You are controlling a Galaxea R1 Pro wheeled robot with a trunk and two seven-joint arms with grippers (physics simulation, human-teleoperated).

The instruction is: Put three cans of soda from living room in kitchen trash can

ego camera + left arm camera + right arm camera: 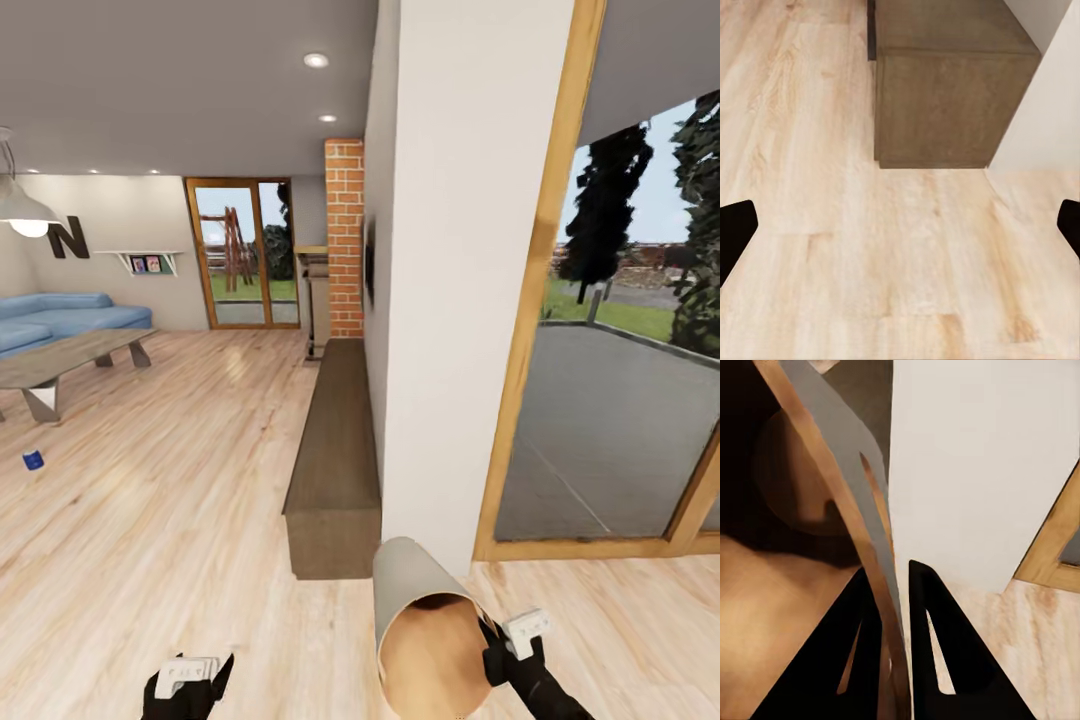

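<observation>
while the right gripper clamps the bin's rim, the left gripper hangs spread apart over bare floor; a blue can sits near the low table, under a black wall letter "n".

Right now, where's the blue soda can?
In the head view, the dark blue soda can stands on the wood floor at far left, just in front of the low table, with the blue sofa behind.
</observation>
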